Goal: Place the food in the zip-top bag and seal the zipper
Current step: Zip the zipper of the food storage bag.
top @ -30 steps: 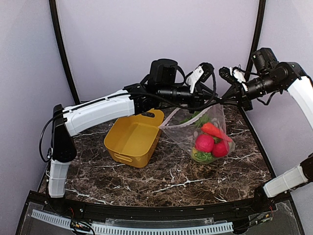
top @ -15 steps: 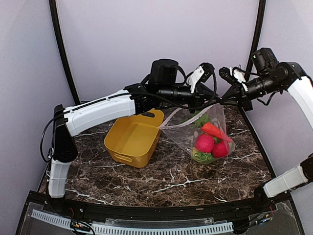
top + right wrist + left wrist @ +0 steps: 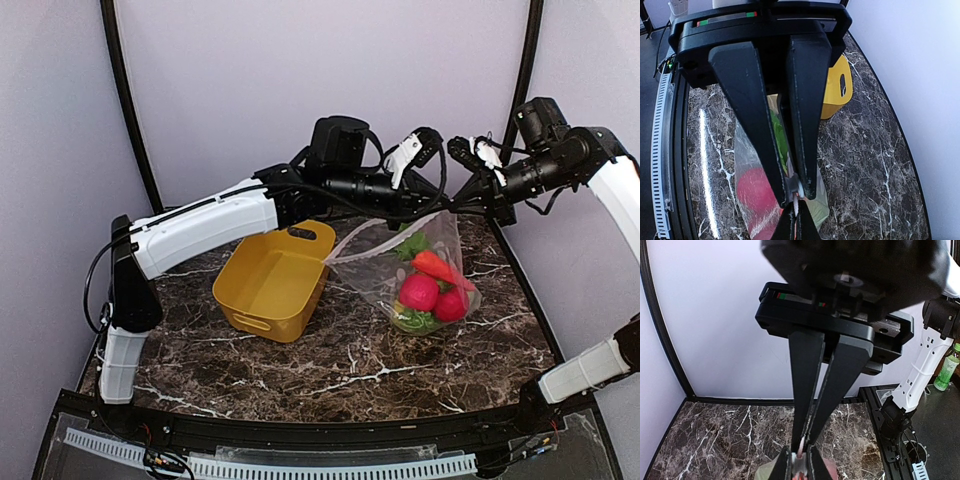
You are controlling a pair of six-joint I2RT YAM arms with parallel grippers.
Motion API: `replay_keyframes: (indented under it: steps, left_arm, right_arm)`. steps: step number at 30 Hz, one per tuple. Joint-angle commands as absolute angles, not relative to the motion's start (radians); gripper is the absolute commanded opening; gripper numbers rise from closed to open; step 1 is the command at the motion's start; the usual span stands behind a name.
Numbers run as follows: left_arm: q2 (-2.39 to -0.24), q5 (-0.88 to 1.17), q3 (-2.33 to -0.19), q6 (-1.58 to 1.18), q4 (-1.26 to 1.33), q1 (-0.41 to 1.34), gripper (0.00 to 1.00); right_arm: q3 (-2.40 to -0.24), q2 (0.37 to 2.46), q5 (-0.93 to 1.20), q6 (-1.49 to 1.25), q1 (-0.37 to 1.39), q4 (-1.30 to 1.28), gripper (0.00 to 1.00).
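Sealing looks like the step in hand: the food sits inside the zip-top bag, an orange carrot over a red tomato, a second red piece and leafy greens at the bottom. The bag hangs above the marble table, right of centre and toward the far side, lifted by its upper right corner. Its left corner droops toward the rim of the yellow tub, which holds no food.

Both grippers meet at that raised corner. The left gripper has its jaws almost fully together, pinching a thin pale strip that I take to be the zipper. The right gripper is likewise nearly closed on the same edge, just beside the left one.

Whether the strip is already pressed shut along its length cannot be told. The next move probably calls for one gripper to anchor the corner while the other slides leftward along the mouth edge, keeping firm, even pressure so the floppy film does not slip out.
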State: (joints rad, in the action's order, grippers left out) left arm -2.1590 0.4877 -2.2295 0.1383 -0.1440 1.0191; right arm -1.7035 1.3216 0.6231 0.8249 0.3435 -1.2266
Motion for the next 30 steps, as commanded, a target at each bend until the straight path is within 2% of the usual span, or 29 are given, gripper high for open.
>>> replay_keyframes:
  steps: [1,14,22,30]
  left_arm:
    - [-2.160,0.468,-2.276,0.127,-0.236,1.018,0.01]
    - [-2.119,0.507,-2.237,0.122,-0.349,0.951,0.01]
    - [-2.017,0.469,-2.078,0.167,-0.341,0.934,0.01]
    - [-1.879,0.438,-1.826,0.156,-0.248,0.898,0.01]
  right_arm:
    - [-1.711,1.308,0.607,0.818,0.345,-1.181,0.00]
    - [-1.767,1.327,0.698,0.838,0.171,-1.182,0.00]
    - [-1.741,1.341,0.722,0.844,0.086,-1.149,0.00]
    - [-1.726,1.365,0.742,0.848,0.021,-1.125,0.00]
